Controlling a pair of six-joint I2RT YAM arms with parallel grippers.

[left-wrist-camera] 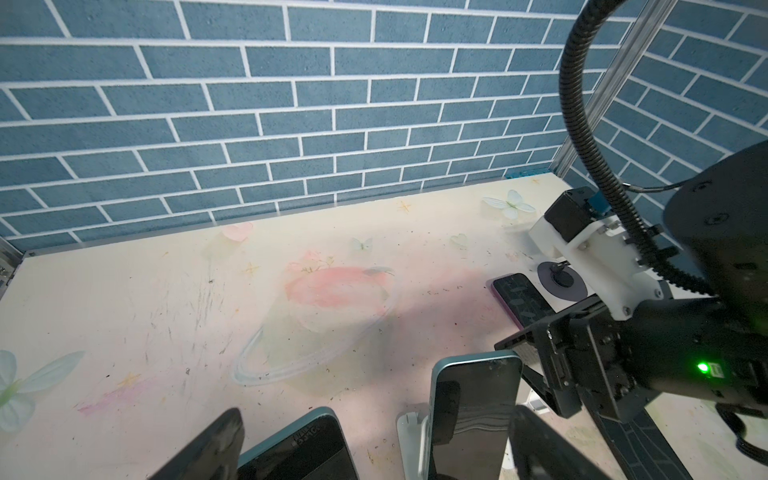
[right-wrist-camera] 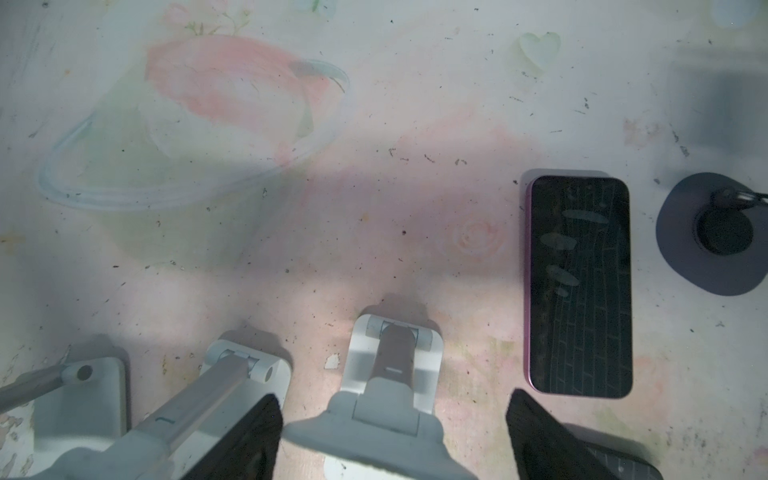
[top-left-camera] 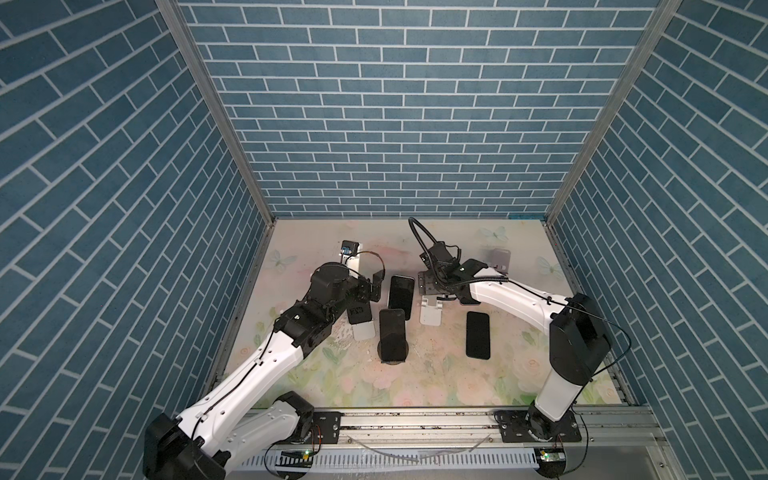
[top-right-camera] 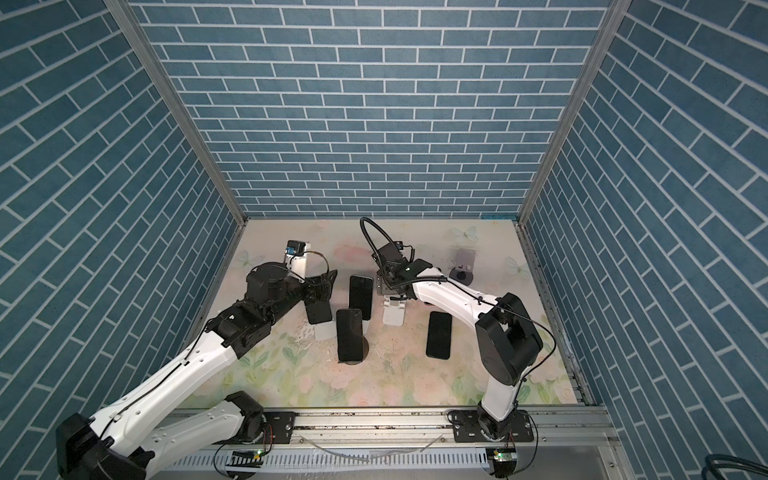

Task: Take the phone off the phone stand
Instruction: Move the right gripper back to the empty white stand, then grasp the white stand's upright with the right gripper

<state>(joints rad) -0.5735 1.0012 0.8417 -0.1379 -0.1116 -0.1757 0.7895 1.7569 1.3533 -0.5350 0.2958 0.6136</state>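
Flanking a propped phone point(left-wrist-camera: 473, 415), left tool point(left-wrist-camera: 376, 411) spread wide; right tool point(right-wrist-camera: 392, 397) wide too, over white stand point(right-wrist-camera: 395, 353)

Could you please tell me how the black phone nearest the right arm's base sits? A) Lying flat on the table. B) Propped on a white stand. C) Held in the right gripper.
A: the phone lies flat on the table, with no stand under it.
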